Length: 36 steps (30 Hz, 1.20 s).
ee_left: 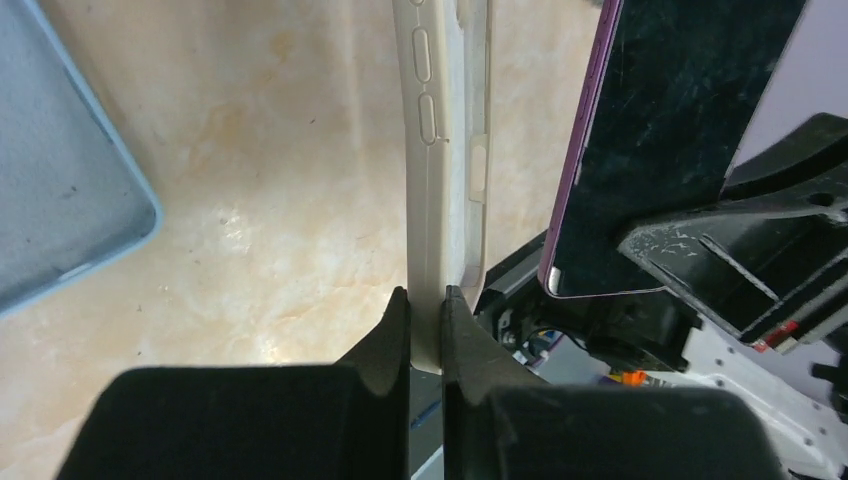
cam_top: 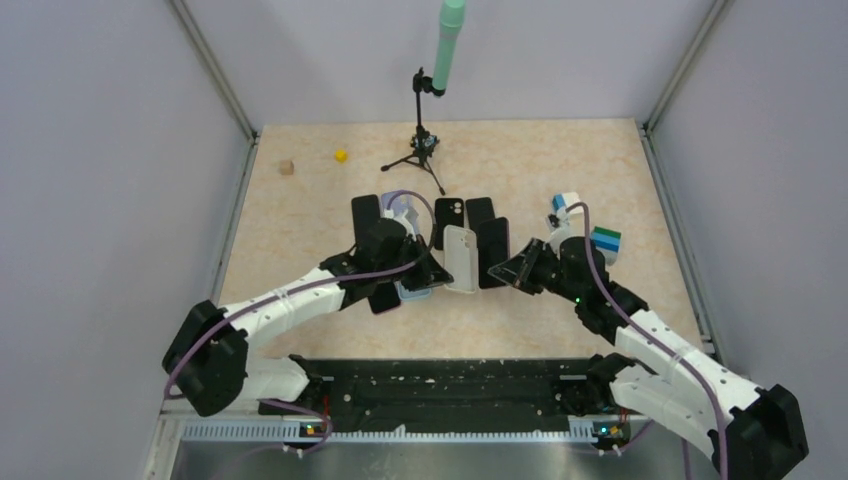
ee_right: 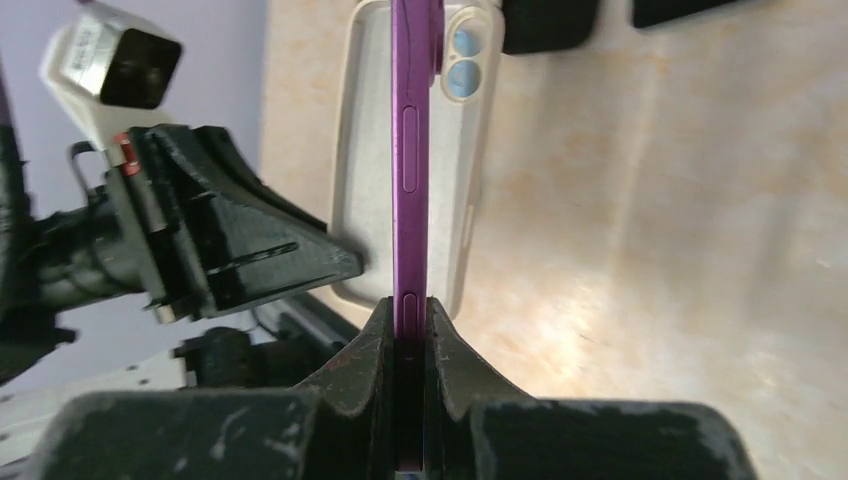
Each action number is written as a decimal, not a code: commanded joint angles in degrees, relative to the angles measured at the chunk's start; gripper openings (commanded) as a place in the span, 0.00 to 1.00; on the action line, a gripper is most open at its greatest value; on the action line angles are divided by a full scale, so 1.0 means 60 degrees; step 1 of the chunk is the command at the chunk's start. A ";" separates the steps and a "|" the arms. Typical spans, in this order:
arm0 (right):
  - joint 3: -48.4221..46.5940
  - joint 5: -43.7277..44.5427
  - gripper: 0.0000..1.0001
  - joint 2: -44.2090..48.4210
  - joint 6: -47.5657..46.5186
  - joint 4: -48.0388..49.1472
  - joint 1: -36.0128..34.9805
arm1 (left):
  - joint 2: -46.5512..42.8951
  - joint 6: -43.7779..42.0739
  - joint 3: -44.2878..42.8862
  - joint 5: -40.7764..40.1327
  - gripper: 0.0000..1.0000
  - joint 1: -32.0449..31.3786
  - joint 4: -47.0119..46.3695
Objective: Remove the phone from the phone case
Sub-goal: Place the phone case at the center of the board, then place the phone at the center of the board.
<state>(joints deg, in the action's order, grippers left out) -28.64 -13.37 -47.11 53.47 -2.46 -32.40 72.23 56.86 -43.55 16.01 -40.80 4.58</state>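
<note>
Tight left jaws pinch the case (ee_left: 445,150); right jaws the phone (ee_right: 410,150), bottom hidden

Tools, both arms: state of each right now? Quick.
Left tool: closed, gripping the edge of the cream soft-plastic phone case.
Right tool: closed, gripping the edge of the slim purple-framed phone.

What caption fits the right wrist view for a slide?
Right gripper pinching the slim purple phone edge-on, the cream phone case behind it.
</note>
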 commanded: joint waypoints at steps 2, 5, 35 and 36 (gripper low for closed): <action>0.0091 0.0788 0.00 0.0075 -0.0932 -0.1026 0.0127 | 0.0938 0.0637 0.0382 -0.0982 0.00 -0.0594 -0.0341; 0.0198 0.0798 0.00 -0.0361 -0.1077 -0.1063 0.0126 | 0.1394 0.0734 0.0327 -0.1171 0.00 -0.0825 -0.0299; 0.0481 0.0034 0.32 -0.3903 -0.2815 0.0902 0.0119 | 0.1981 0.1110 -0.0106 -0.1739 0.57 -0.1349 0.0902; 0.0403 0.0240 0.37 -0.3928 -0.2814 0.0687 0.0115 | 0.1862 0.1033 -0.0159 -0.1864 0.60 -0.1346 0.0998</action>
<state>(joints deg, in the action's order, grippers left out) -22.74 -13.45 -70.04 38.72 4.45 -32.12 87.24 66.06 -41.71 8.40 -48.71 6.94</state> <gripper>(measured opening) 0.299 0.553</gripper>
